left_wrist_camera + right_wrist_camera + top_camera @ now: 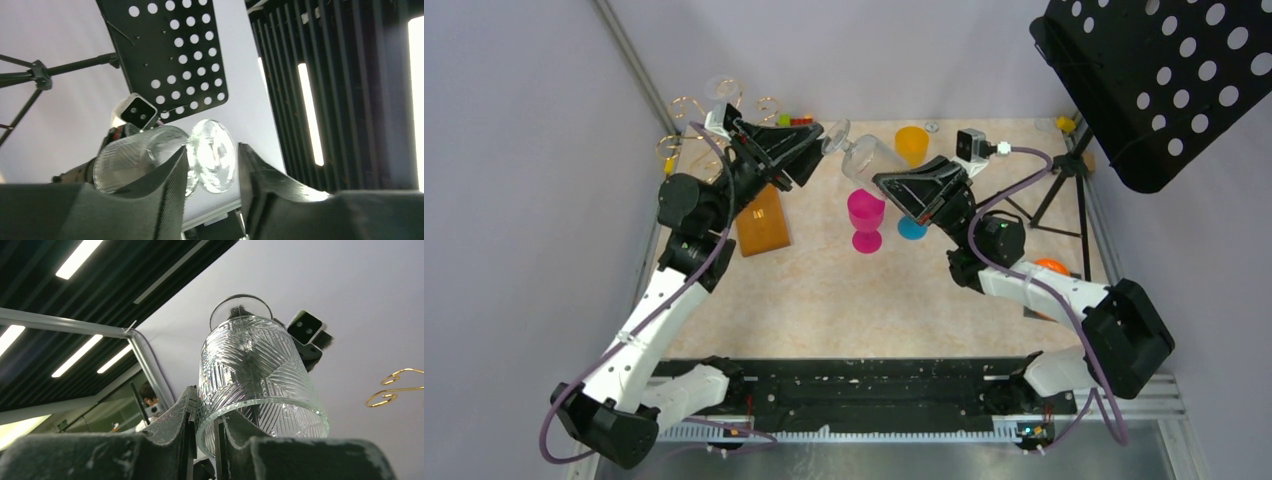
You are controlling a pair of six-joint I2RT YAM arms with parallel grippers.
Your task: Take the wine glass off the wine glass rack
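Note:
The clear ribbed wine glass [867, 157] lies on its side in the air, off the gold wire rack [686, 108], which stands at the far left. My right gripper [890, 184] is shut on the glass's rim, one finger inside the bowl and one outside, as the right wrist view shows [205, 426]. My left gripper [820, 136] is open, its fingers on either side of the glass's foot [216, 152] without closing on it. A gold curl of the rack [395, 390] shows at the right of the right wrist view.
A pink goblet [865, 220] stands mid-table, with a blue goblet [912, 229] beside it and an orange cup [912, 143] behind. A black perforated music stand [1164, 80] on a tripod fills the far right. An orange ball [1052, 266] lies by my right arm.

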